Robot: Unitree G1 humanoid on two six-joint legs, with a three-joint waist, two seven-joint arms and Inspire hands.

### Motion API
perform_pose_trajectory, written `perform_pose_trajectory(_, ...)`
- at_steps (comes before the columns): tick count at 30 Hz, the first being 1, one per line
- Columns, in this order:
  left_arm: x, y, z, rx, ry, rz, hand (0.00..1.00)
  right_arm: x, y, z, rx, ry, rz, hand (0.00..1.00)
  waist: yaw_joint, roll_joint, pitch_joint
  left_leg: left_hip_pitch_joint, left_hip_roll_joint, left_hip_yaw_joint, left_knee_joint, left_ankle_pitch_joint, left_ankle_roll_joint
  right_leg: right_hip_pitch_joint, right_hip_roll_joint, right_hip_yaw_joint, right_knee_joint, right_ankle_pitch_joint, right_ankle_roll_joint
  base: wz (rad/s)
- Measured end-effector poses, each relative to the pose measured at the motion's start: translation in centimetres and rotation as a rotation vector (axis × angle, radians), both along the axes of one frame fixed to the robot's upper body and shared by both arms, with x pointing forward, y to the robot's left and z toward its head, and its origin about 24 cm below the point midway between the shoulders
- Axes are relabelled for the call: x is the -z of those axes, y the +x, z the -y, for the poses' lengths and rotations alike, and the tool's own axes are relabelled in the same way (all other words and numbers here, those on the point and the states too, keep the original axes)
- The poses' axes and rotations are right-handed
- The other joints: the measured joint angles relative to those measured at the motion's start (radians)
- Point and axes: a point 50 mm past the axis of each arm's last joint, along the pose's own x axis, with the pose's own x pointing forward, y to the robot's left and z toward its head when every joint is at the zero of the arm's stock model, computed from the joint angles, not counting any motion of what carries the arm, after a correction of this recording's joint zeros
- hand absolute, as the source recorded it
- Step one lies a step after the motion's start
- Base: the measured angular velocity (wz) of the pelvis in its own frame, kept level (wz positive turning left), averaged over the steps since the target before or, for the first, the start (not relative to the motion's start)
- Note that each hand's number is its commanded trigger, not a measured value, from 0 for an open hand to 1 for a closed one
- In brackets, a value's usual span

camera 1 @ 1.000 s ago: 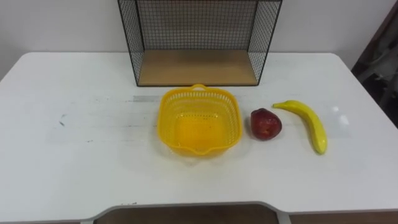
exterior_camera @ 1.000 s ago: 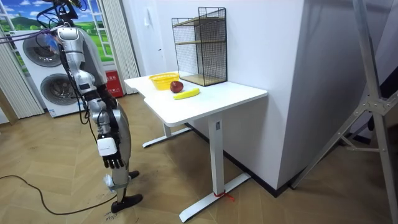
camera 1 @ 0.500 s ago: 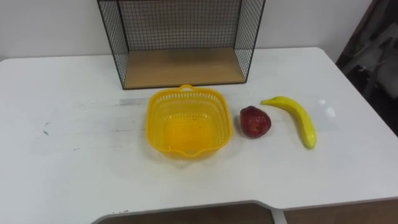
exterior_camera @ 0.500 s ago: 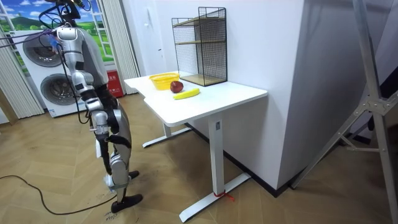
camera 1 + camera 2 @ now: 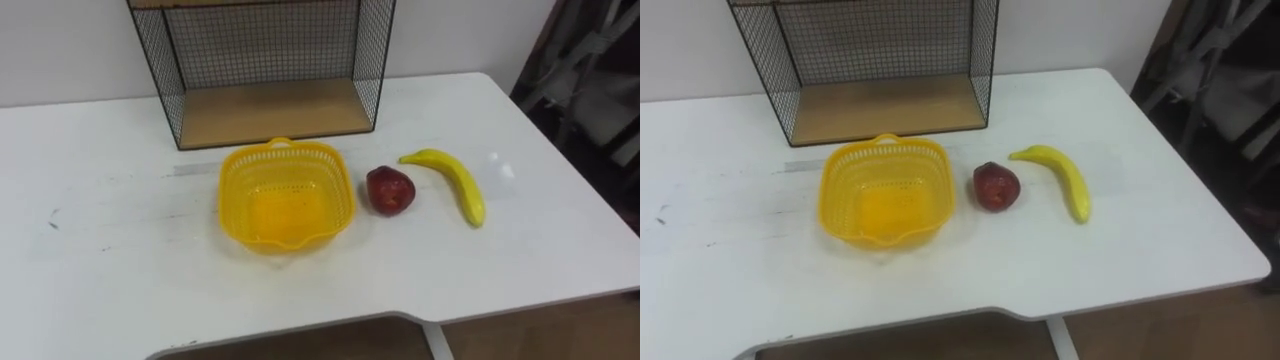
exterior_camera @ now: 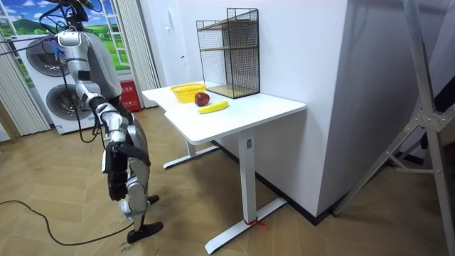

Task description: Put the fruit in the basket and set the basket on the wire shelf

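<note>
Basket [image 5: 285, 205]: yellow and empty, upright on the white worktop [image 5: 100, 270]; every place below is given from it.
Apple [image 5: 389, 190]: red, just right of the basket, with a narrow gap between the two.
Banana [image 5: 457, 182]: further right of the basket, past the apple and apart from it, lying nearest the worktop edge on that side.
Wire shelf [image 5: 270, 110]: directly behind the basket, open front towards it, bottom board bare.
Robot: in the room view it stands on the floor, well short of the basket, facing the worktop.
Right hand [image 6: 113, 186]: hangs low at the robot's side, far from the basket; how far it is open cannot be told (too small in the room view).
Stage, as judged: nothing is done yet, since both fruits lie outside the basket and the basket is not on the shelf.
Risk, apple: a touch from the side could roll it away from the basket, because it is round.
Risk, basket: a hand coming down into the narrow gap could catch the rim and shove the basket, which looks light.
Risk, banana: a sweeping reach could push it away from the basket and over the edge.
Risk, shelving: a loaded basket lifted at a tilt could spill its fruit, or its rim could snag on the mesh sides.
</note>
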Motion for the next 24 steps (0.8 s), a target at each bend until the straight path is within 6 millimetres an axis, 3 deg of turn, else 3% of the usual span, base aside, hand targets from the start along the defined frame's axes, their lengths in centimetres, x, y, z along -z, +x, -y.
perform_pose_trajectory(5,0.0,0.4,0.1,0.026,0.011,0.019,0.0,-6.9,4.3,2.3,-0.081,-0.375,-0.026,0.0,0.015,-0.004,0.002,-0.032,-0.001,0.003,0.008,0.004,0.0,-0.039,0.0,0.005,0.01,0.0,0.0,-0.02)
perform_pose_trajectory(10,0.0,0.8,0.1,0.062,0.008,0.034,0.0,-11.9,7.0,2.3,-0.172,-0.667,0.002,0.0,0.034,-0.008,0.0061,-0.032,-0.001,-0.001,0.001,0.005,0.0,-0.037,0.001,0.003,0.006,0.001,-0.001,0.01)
perform_pose_trajectory(24,0.1,1.9,0.5,0.158,-0.03,0.054,0.0,-18.9,12.3,-0.9,-0.535,-1.14,0.09,0.0,0.088,-0.015,0.0108,-0.041,-0.001,0.0,-0.002,0.005,0.0,-0.049,0.0,0.002,0.005,0.001,-0.002,0.0)
